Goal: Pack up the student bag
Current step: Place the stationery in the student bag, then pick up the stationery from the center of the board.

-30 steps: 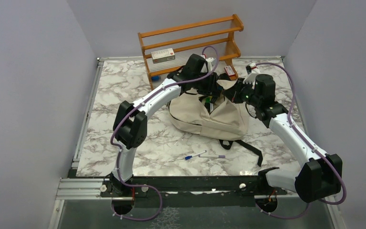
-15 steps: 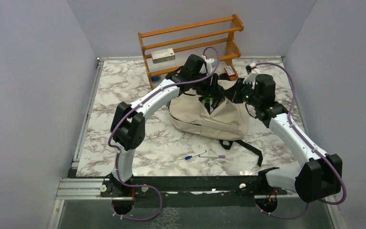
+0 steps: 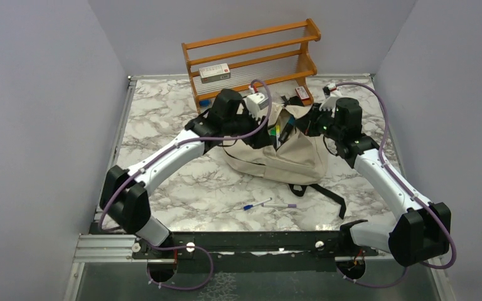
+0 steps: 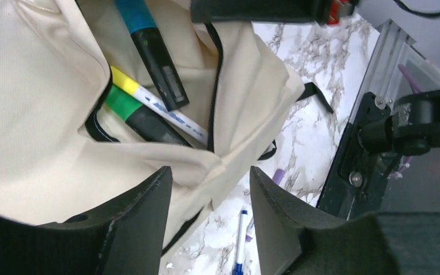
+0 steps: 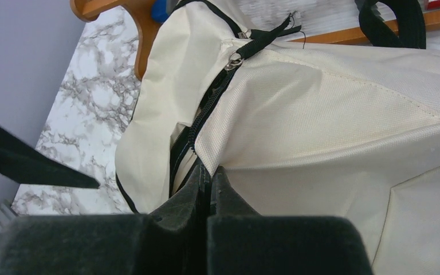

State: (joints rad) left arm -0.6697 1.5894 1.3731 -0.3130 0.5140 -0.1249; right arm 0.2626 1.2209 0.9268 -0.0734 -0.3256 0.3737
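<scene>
Bag: cream, black zips; lies on table, approx 1 o'clock of table ctr, main zip open, mouth facing up.
L gripper: released, jaws apart w/ nothing between; hangs over the bag's 10 o'clock side, just above the fabric by the mouth.
R gripper: clenched on the bag, pinching the cloth edge right beside the zip; at the bag's 1 o'clock side in top view.
Zip pull: on the zip track beyond the R fingertips, black tab trailing off it.
Inside bag: 3 markers lie in the mouth, seen fr L wrist – blue cap, green cap, yellow cap w/ white barrel; yellow one lies betw the other two, touching the green.
Straps: black, spread on table at the bag's 5 o'clock.
Blue pen: on table at 6 o'clock of bag, well apart fr it.
Purple pen: just beside blue pen, at its 3 o'clock; tips near, can't tell if touching.
Rack: wooden, at 11 o'clock of bag, by the far table edge.
Box: white, on the rack's lower shelf, L part.
Red item: small, on table at the rack's R foot; too small to ID.
</scene>
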